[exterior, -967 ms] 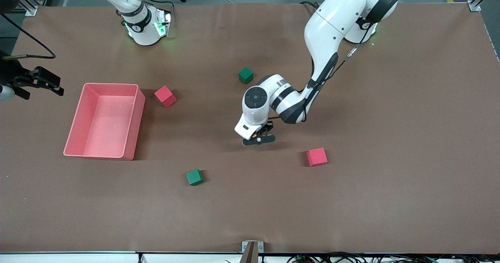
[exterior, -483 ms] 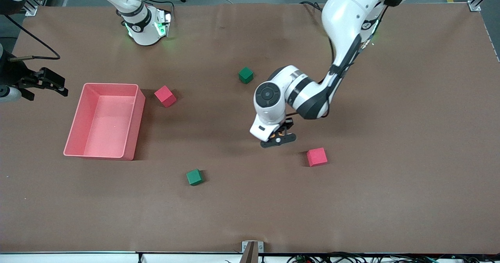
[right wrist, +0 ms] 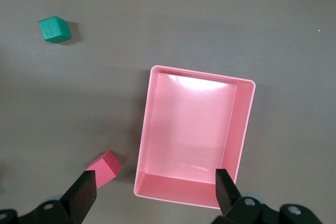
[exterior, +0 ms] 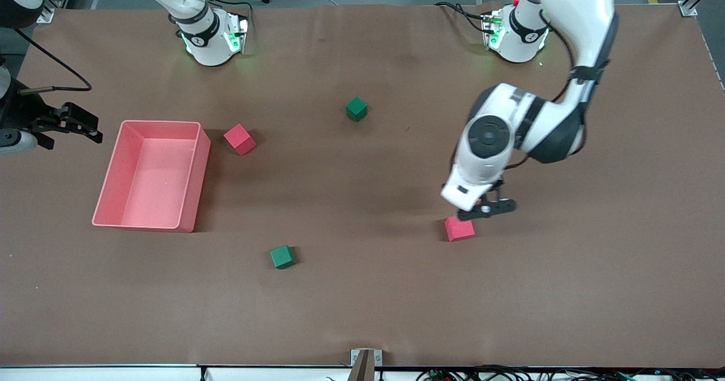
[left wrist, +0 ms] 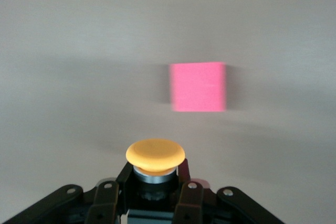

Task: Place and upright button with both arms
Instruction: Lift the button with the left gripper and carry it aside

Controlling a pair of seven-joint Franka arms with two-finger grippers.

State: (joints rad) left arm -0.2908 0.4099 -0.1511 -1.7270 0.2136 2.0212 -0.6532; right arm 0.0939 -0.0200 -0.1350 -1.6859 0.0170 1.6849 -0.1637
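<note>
The button point(left wrist: 155, 155), with a round orange cap on a dark body, sits cap-outward between the fingers of my left gripper point(left wrist: 155, 182), which is shut on it. In the front view the left gripper point(exterior: 487, 208) hangs over the table beside a red cube point(exterior: 459, 228), which the left wrist view shows as a red cube point(left wrist: 198, 86) lying ahead of the button. My right gripper point(exterior: 73, 125) is open, up in the air at the right arm's end of the table; in its wrist view the right gripper point(right wrist: 155, 191) is above the pink bin.
A pink bin point(exterior: 195, 183) stands toward the right arm's end, and the right wrist view shows the same bin point(right wrist: 202, 74). A second red cube point(exterior: 239, 138) lies beside it. One green cube point(exterior: 356, 109) lies mid-table and another green cube point(exterior: 281, 256) is nearer the front camera.
The left arm has swung toward its own end of the table with the button, from mid-table to beside the red cube. The right gripper has barely shifted.
</note>
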